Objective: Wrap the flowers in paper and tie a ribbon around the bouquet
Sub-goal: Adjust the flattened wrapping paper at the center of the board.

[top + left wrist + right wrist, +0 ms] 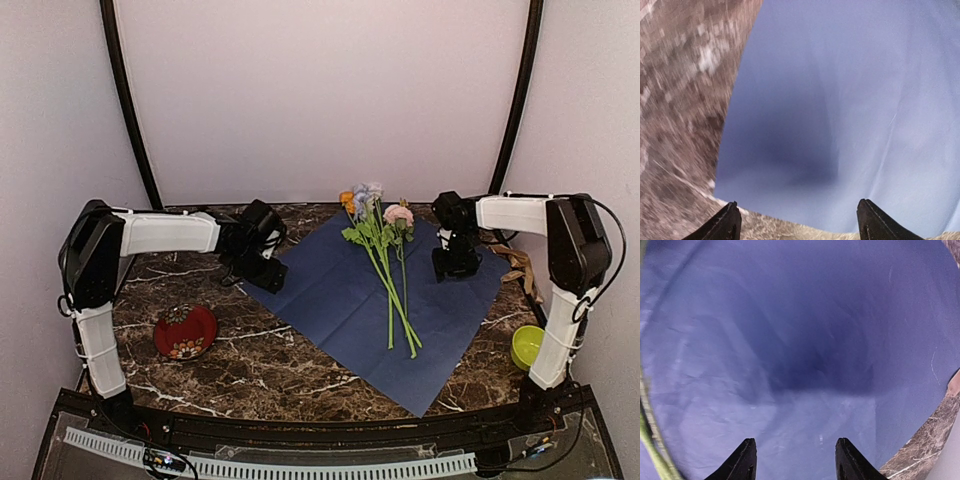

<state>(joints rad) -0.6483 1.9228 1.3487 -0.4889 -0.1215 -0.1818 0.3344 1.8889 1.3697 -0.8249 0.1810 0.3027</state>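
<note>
The paper lies flat on the marble table, navy face up, set like a diamond. The flowers lie loose across it, heads at the far corner and stems pointing near. No wrapped bouquet is in view. My left gripper hangs open over the paper's left corner; the left wrist view shows the paper below the left gripper, nothing between its fingers. My right gripper is open just above the paper's right side, right of the stems; in its own view the right gripper is empty. The ribbon lies crumpled at the table's right edge.
A red patterned dish sits near left on the table. A small green cup stands near right, beside the right arm's base. A green stem runs along the left edge of the right wrist view. White walls enclose the table.
</note>
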